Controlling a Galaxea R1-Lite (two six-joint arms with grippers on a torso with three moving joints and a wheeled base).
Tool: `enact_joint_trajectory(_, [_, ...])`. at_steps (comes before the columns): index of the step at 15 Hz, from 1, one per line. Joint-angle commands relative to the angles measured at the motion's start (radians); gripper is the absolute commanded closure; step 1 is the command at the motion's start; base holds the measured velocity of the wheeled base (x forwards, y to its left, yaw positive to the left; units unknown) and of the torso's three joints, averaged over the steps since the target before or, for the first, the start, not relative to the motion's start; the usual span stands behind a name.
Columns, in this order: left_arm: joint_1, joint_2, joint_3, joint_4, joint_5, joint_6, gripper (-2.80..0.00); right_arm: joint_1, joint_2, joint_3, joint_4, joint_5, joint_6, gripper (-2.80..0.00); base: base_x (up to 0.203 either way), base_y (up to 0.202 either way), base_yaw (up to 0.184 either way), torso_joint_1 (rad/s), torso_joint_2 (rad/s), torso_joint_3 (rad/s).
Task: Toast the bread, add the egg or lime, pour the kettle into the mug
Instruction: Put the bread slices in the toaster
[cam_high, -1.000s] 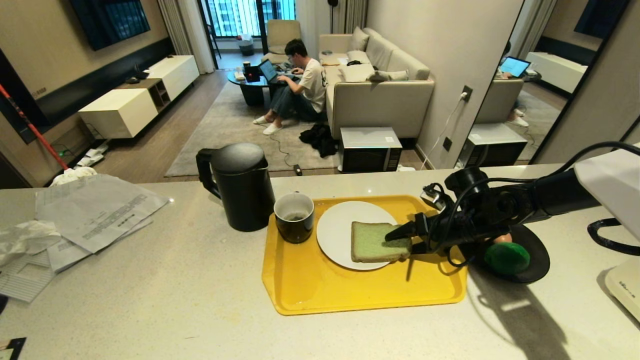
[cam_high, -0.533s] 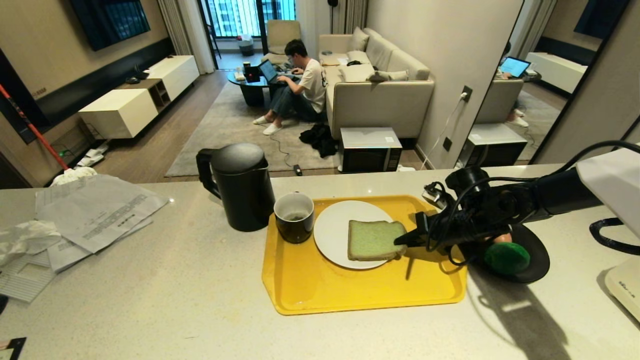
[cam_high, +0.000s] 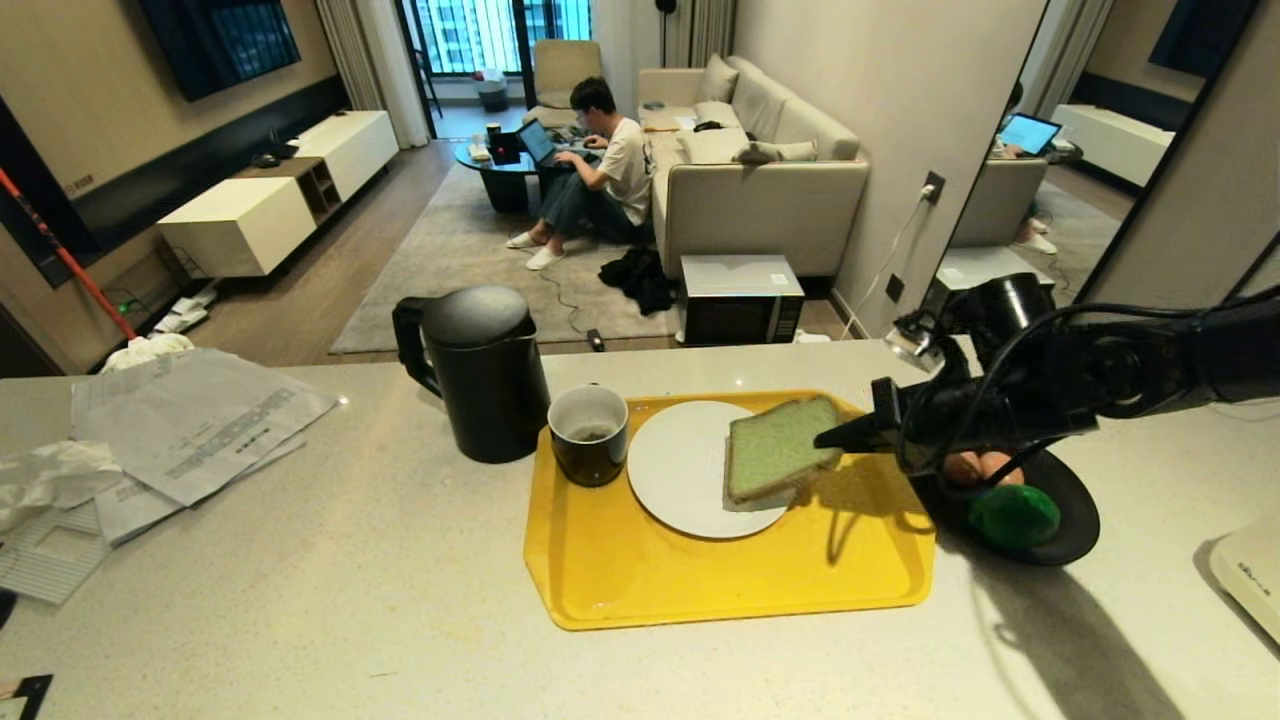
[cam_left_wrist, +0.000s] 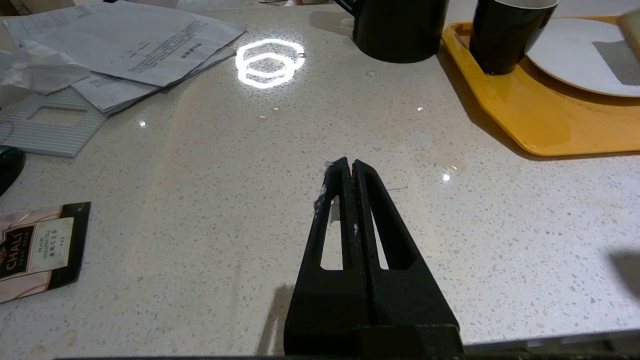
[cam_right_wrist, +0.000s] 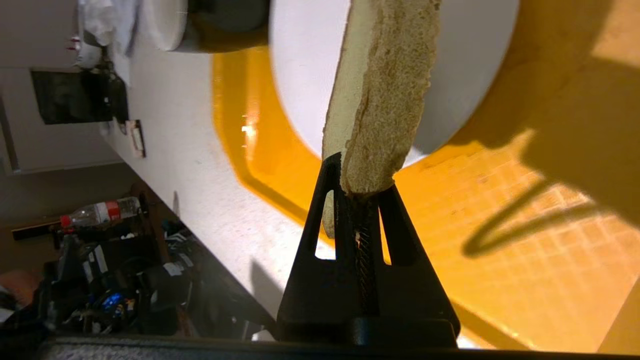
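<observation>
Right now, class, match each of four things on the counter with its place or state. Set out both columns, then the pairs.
1. pale green square bread slice
2. tall matte black kettle
3. small glossy dark mug
4. bumpy bright green lime

A. in the black dish
B. pinched in the right gripper's jaws
C. on the yellow tray
D. on bare counter

Pairs: 1-B, 2-D, 3-C, 4-A
</observation>
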Motion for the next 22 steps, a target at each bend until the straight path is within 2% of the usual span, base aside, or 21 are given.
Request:
enact_joint_trajectory(1, [0.001,0.000,0.000,-0.001,0.000,-0.001,0.00,0.000,-0.151,0.032,0.001,-0.005,0.000,0.00,0.000,0.000,0.000,0.000,0.00,0.000])
enact_joint_trajectory(5, [0.001,0.000,0.000,-0.001,0.000,-0.001,0.00,0.001,-0.320,0.066,0.006,-0.153,-0.008,0.00,0.000,0.000,0.000,0.000,0.00,0.000])
enact_joint_trajectory(9, [0.001,0.000,0.000,-0.001,0.000,-0.001,0.00,0.000,-0.467,0.095,0.101,-0.235,-0.030,0.00,0.000,0.000,0.000,0.000,0.00,0.000])
enact_joint_trajectory(11, [0.001,0.000,0.000,-0.001,0.000,-0.001,0.00,-0.004,-0.545,0.096,0.195,-0.284,-0.098,0.00,0.000,0.000,0.000,0.000,0.00,0.000])
enact_joint_trajectory(12, [0.001,0.000,0.000,-0.001,0.000,-0.001,0.00,-0.009,-0.581,0.096,0.234,-0.335,-0.156,0.00,0.000,0.000,0.000,0.000,0.00,0.000])
enact_joint_trajectory(15, [0.001,0.000,0.000,-0.001,0.000,-0.001,0.00,-0.049,-0.670,0.096,0.271,-0.464,-0.299,0.00,0.000,0.000,0.000,0.000,0.00,0.000])
enact_joint_trajectory(18, [0.001,0.000,0.000,-0.001,0.000,-0.001,0.00,-0.139,-0.740,0.102,0.313,-0.492,-0.441,0.00,0.000,0.000,0.000,0.000,0.00,0.000])
enact_joint_trajectory(22, [0.001,0.000,0.000,-0.002,0.000,-0.001,0.00,-0.161,-0.805,0.102,0.364,-0.494,-0.460,0.00,0.000,0.000,0.000,0.000,0.00,0.000])
